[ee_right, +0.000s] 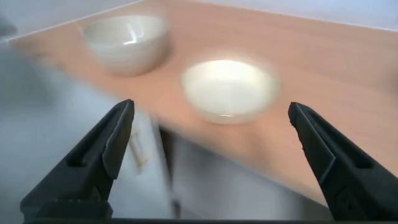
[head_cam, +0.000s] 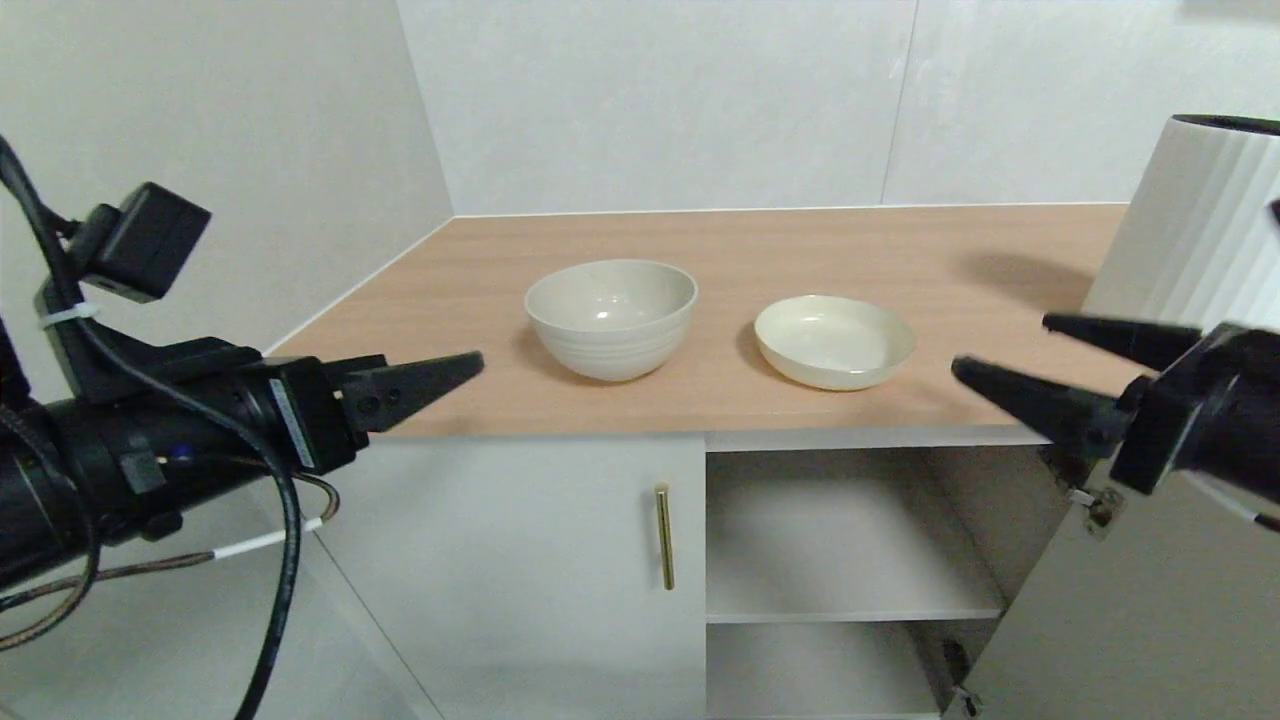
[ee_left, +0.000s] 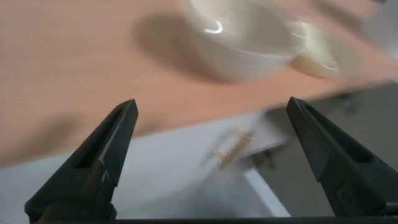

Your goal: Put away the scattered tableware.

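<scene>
Tableware — deep bowl [head_cam: 610, 318] and shallow bowl [head_cam: 835, 341], apart on the countertop [head_cam: 800, 250] — lies ungrasped, left gripper [ee_left: 212, 102] and right gripper [ee_right: 210, 104] both spread wide, empty; I'd pinch the shallow bowl's near rim squarely, then lift level toward the open cabinet shelf [head_cam: 850, 590].

Blk pointed left gripper [ee_left: 211, 101], cabled arm [head_cam: 150, 450]

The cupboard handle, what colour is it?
The handle is shiny gold, seen best in the head view.
</scene>
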Robot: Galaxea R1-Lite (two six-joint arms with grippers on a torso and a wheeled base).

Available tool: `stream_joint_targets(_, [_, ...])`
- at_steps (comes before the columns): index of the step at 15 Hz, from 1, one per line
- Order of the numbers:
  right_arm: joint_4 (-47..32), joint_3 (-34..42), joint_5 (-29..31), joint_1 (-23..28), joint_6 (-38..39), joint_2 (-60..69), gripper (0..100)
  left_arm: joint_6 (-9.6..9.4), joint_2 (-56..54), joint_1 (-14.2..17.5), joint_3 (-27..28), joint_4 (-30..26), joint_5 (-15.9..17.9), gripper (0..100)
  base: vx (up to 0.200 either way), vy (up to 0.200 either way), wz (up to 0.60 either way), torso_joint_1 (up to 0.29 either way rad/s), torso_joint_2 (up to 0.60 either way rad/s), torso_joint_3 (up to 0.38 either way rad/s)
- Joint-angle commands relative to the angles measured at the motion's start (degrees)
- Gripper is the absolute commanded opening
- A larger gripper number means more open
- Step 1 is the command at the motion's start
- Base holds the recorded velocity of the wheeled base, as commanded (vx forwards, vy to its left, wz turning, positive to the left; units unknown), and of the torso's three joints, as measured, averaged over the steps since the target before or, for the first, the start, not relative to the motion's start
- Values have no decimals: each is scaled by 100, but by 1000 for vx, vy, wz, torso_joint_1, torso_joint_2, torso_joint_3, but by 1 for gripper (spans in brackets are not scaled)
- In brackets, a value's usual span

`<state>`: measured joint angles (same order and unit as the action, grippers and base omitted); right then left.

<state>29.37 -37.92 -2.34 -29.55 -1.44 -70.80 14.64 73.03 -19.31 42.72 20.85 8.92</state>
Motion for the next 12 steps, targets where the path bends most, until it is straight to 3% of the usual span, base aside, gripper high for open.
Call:
stream_joint_targets(1, [-2418,-945,-82,-420,109,638,100,12,27,24,9,7,-22,100,0,0,0,61,-173,-119])
stream_joint_targets(3, [-4044,-2008,-425,-446,838,647,100,12,53,24,9,16,-22,100,0,0,0,46,-63,-56])
stream_joint_targets(6, [-4317,-2580,-214,-438,1629,234,100,12,123,24,53,-2,-22,100,0,0,0,0,0,0])
stream_joint_targets(8, [-4396,-2720,49,-438,1700,-12,100,83,123,24,114,-63,-31,100,0,0,0,0,0,0])
stream_joint_targets(9, [-4396,-2878,480,-438,1708,-390,100,179,132,24,431,-371,-31,100,0,0,0,0,0,0])
stream_joint_targets(12, [-4369,-3494,972,-209,1717,-1278,100,320,642,24,1529,-1390,-66,100,0,0,0,0,0,0])
